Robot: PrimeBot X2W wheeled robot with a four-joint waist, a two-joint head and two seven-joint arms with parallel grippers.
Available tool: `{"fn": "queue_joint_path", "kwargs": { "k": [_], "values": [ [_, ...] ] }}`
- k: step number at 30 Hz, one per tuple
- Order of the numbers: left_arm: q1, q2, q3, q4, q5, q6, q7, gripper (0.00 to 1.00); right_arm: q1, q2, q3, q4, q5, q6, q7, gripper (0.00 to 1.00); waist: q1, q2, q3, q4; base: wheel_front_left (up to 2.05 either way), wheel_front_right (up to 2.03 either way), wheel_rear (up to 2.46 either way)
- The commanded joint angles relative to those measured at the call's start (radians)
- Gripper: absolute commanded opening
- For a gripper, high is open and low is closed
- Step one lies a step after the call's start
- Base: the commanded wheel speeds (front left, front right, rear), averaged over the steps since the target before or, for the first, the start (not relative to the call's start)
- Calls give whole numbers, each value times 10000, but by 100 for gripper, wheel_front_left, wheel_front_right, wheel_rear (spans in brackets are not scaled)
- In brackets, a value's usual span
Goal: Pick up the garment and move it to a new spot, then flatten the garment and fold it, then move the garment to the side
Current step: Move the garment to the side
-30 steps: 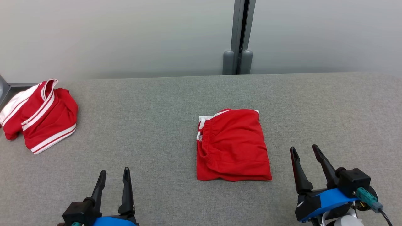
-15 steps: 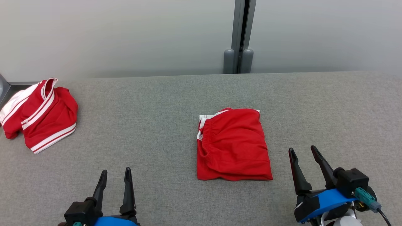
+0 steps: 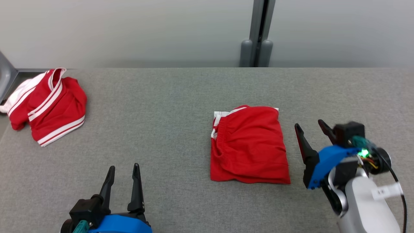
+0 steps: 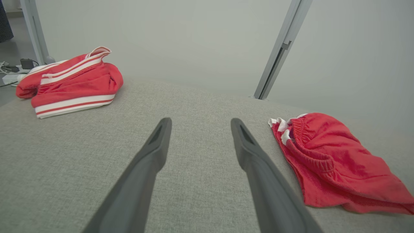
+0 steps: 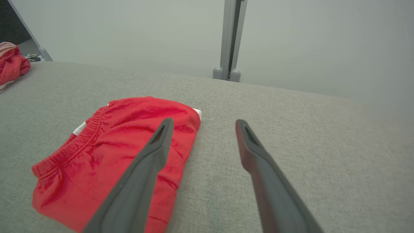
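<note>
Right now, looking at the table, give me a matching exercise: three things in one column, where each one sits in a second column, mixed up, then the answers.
Things:
1. folded red shorts
2. red and white striped garment
3. grey post

Places:
A. behind the table, against the wall
B. at the table's left end
C. in the middle of the table

Pairs: 1-C, 2-B, 3-A.
</note>
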Motion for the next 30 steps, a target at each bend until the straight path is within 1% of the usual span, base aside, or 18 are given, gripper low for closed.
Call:
{"fn": "queue_joint_path", "kwargs": {
  "k": [1,6,7,8,9,12,13,17,23,25,26,27,28,30],
  "values": [
    [-151,-53,22,38,55,-57,-45,100,-379,-5,-4,157,-207,1,482,100,-1,0,119,153,0,0,0],
    [-297,-232,114,137,100,-160,-45,100,-1367,-43,92,940,-381,1,2401,100,-1,0,347,470,0,0,0],
    [-299,-270,136,162,109,-174,-45,100,-1534,-59,123,1098,-267,1,2717,100,-1,0,394,530,0,0,0],
    [-299,-270,136,162,109,-174,-45,100,-1534,-59,123,1098,-267,1,2717,100,-1,0,394,530,0,0,0],
    [-364,-343,193,196,154,-230,-45,100,-1839,-176,174,1413,-158,1,3268,100,-1,0,492,646,0,0,0],
    [-454,-449,249,252,220,-312,-45,100,-2118,-346,316,1898,50,1,4066,100,-1,0,620,818,0,0,0],
    [-454,-449,249,252,220,-312,-45,100,-2118,-346,316,1898,50,1,4066,100,-1,0,620,818,0,0,0],
    [-514,-559,367,284,344,-425,-45,100,-2349,-631,322,2354,458,1,4736,100,-1,0,799,1005,0,0,0],
    [-604,-718,550,305,512,-526,-45,100,-2486,-745,333,2824,1452,1,5204,100,-1,0,1054,1083,0,0,0],
    [-625,-744,588,314,577,-589,-45,100,-2546,-709,463,2898,1857,1,5184,49,-1,0,1148,1057,0,0,0],
    [-654,-750,603,322,605,-618,-45,100,-2567,-701,539,2928,2020,1,5161,42,-1,0,1201,1032,0,0,0],
    [-693,-756,613,325,667,-616,-46,100,-2596,-713,620,2938,2185,1,5090,31,-1,0,1252,1002,0,0,0],
    [-721,-759,621,324,692,-641,-46,100,-2639,-757,694,2933,2267,1,4973,0,-1,0,1303,970,0,0,0],
    [-806,-769,611,311,785,-687,-46,100,-2788,-864,825,2933,2357,-1,4670,0,-1,0,1395,895,0,0,0]
  ]
}}
